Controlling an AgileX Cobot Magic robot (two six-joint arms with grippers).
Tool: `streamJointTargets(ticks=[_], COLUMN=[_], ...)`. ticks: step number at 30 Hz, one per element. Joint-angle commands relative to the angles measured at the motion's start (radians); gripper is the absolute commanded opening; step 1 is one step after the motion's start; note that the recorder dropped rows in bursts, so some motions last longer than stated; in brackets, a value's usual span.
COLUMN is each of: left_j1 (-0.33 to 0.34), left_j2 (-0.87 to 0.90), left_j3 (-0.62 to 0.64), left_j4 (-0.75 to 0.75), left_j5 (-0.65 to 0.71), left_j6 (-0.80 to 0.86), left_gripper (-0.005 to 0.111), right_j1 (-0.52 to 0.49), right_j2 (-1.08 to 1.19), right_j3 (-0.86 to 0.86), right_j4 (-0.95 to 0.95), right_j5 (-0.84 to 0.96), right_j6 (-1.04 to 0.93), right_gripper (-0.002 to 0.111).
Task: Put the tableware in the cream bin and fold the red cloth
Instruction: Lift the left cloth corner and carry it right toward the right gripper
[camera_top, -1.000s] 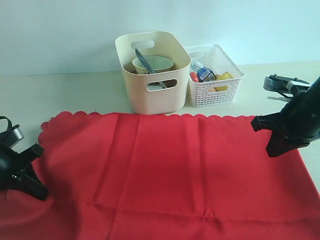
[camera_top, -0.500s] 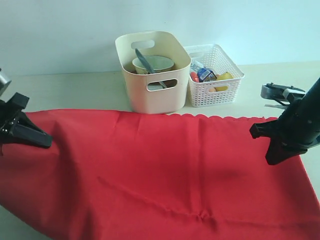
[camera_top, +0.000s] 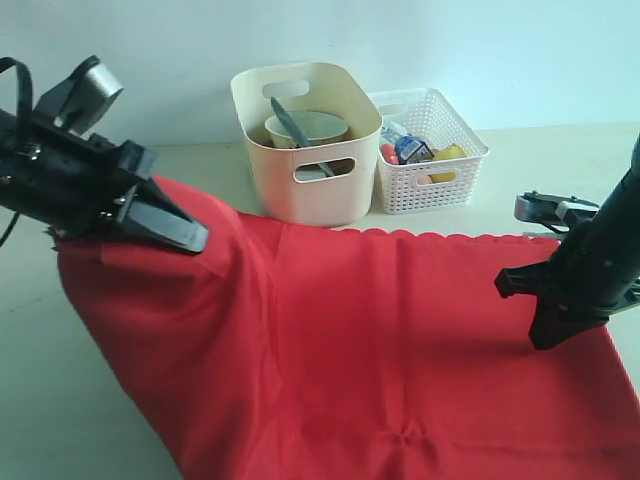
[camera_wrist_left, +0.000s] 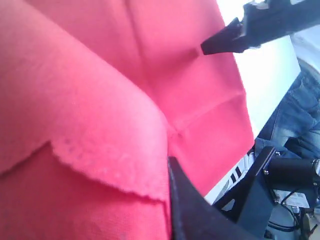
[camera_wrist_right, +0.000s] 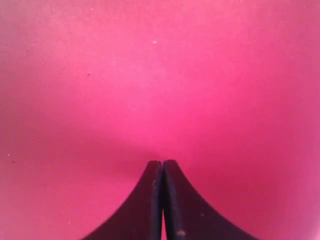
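Exterior: red cloth (camera_top: 400, 330), bright, creased, lies on the table (camera_top: 60, 400), its scalloped far edge just before the cream bin (camera_top: 310, 185). Left corner hangs raised, clamped in the left gripper (camera_top: 190, 237). Right gripper (camera_top: 545, 338), jaws together, points down onto the cloth's right side. Bare table left of the cloth.
Left wrist: cloth hem drapes against the black finger (camera_wrist_left: 187, 210).
Right wrist: closed jaws over red fabric.

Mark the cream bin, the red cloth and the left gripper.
cream bin (camera_top: 310, 200), exterior view, front wall below the handle cut-out.
red cloth (camera_top: 400, 330), exterior view, flat middle.
left gripper (camera_top: 192, 238), exterior view, fingertips.
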Motion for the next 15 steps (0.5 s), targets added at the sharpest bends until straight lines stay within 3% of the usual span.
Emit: streamJointTargets(ticks=[1, 9, 15], left_j1=[-0.139, -0.386, -0.488], left_j2=[-0.002, 0.075, 0.186], left_j3=[-0.053, -0.179, -0.311], left_j4=[-0.036, -0.036, -0.038], left_j5=[-0.06, -0.158, -0.163], left_j6=[-0.033, -0.056, -0.072], left_gripper=[0.0, 0.0, 0.0], right_j1=[0.001, 0.001, 0.001], right_j2=[0.014, 0.018, 0.018], right_j3=[-0.007, -0.007, -0.007], right_j4=[-0.001, -0.003, -0.003], right_j5=[-0.012, -0.016, -0.018], right_j6=[-0.003, 0.016, 0.022], right_gripper=[0.0, 0.0, 0.0])
